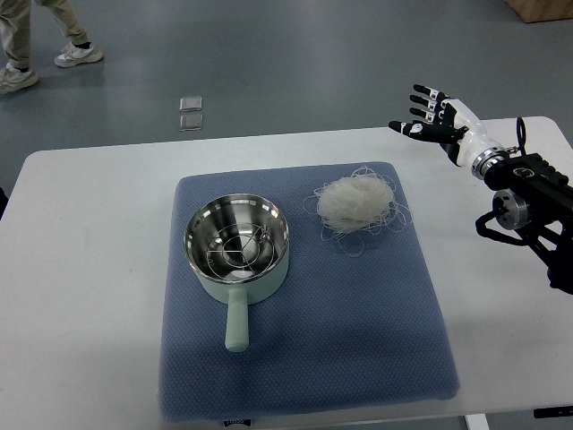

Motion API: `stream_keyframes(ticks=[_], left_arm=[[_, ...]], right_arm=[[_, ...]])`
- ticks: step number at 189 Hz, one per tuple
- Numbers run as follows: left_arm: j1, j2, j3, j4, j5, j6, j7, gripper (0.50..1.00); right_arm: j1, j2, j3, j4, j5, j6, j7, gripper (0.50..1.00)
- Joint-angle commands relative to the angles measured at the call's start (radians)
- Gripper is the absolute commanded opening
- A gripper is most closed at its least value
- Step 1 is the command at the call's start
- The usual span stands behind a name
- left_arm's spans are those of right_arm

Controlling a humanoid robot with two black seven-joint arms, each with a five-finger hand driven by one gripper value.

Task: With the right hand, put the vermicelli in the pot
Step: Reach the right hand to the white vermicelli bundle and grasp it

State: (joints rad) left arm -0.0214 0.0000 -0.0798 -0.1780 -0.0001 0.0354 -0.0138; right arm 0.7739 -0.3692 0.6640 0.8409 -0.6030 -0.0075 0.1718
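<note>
A pale nest of vermicelli (357, 202) lies on the blue mat (358, 313), right of the pot. The mint-green pot (237, 246) has a shiny steel inside with a wire rack in it, and its handle points toward the near edge. My right hand (432, 116) hovers above the table's far right part, up and right of the vermicelli, fingers spread and holding nothing. The left arm is out of view.
The white table (81, 269) carries the mat. A person's legs and shoes (45, 54) show on the floor at the far left. Two small square things (191, 113) lie on the floor beyond the table.
</note>
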Motion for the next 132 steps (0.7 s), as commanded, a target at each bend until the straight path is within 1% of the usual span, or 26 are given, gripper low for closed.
stream_keyframes(ticks=[1,31,42,61,75,99,117,132], left_arm=[[0.000,0.000,0.002,0.000,0.000,0.000,-0.002,1.000],[0.000,0.000,0.005,-0.001,0.002,0.000,0.000,1.000],[0.000,0.000,0.005,-0.001,0.002,0.000,0.002,1.000],[0.000,0.000,0.005,-0.001,0.002,0.000,0.005,1.000],[0.000,0.000,0.005,0.000,0.002,0.000,0.005,1.000],[-0.002,0.000,0.003,0.000,0.002,0.000,0.006,1.000],[-0.002,0.000,0.003,0.000,0.002,0.000,0.006,1.000],[-0.002,0.000,0.002,0.000,0.002,0.000,0.006,1.000]], right_arm=[[0.054,-0.046,-0.106,0.033,-0.072,0.061,0.002,0.919],[0.166,-0.146,-0.281,0.106,-0.201,0.138,0.026,0.919],[0.211,-0.175,-0.330,0.138,-0.247,0.179,0.028,0.919],[0.269,-0.204,-0.369,0.175,-0.319,0.251,0.026,0.919],[0.298,-0.205,-0.391,0.187,-0.400,0.294,0.025,0.919],[0.308,-0.185,-0.428,0.181,-0.572,0.294,0.020,0.917],[0.306,-0.137,-0.446,0.171,-0.649,0.290,0.014,0.917],[0.309,-0.088,-0.478,0.142,-0.672,0.287,-0.017,0.917]])
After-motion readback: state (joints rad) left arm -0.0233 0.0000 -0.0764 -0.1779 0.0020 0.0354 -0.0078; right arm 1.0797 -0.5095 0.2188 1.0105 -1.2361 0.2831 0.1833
